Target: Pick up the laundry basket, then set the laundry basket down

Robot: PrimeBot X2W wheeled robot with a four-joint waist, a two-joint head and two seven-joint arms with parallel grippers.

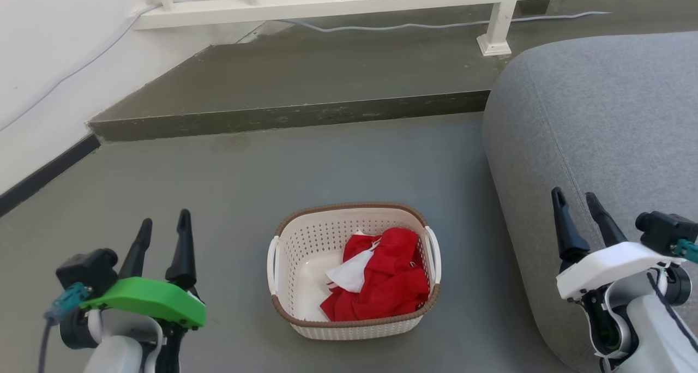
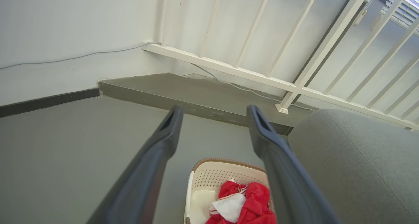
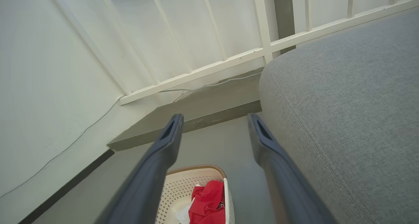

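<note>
The laundry basket (image 1: 311, 236), cream-white and perforated with a brown woven-look rim and white side handles, stands on the grey floor in the lower middle of the head view. Red and white cloth (image 1: 381, 277) lies inside it. My left gripper (image 1: 165, 224) hangs open to the basket's left, well apart from it. My right gripper (image 1: 575, 197) is open to the basket's right, over the sofa edge. The left wrist view shows the basket (image 2: 209, 179) low between that gripper's (image 2: 214, 112) fingers. In the right wrist view the basket (image 3: 193, 179) sits low under the open gripper (image 3: 214, 119).
A grey sofa (image 1: 600, 133) fills the right side, close to the basket. A raised floor step (image 1: 283, 116) runs across behind the basket, with a white railing (image 1: 327, 2) and a cable (image 1: 381, 26) beyond. A white wall (image 1: 49, 62) with a dark skirting stands on the left.
</note>
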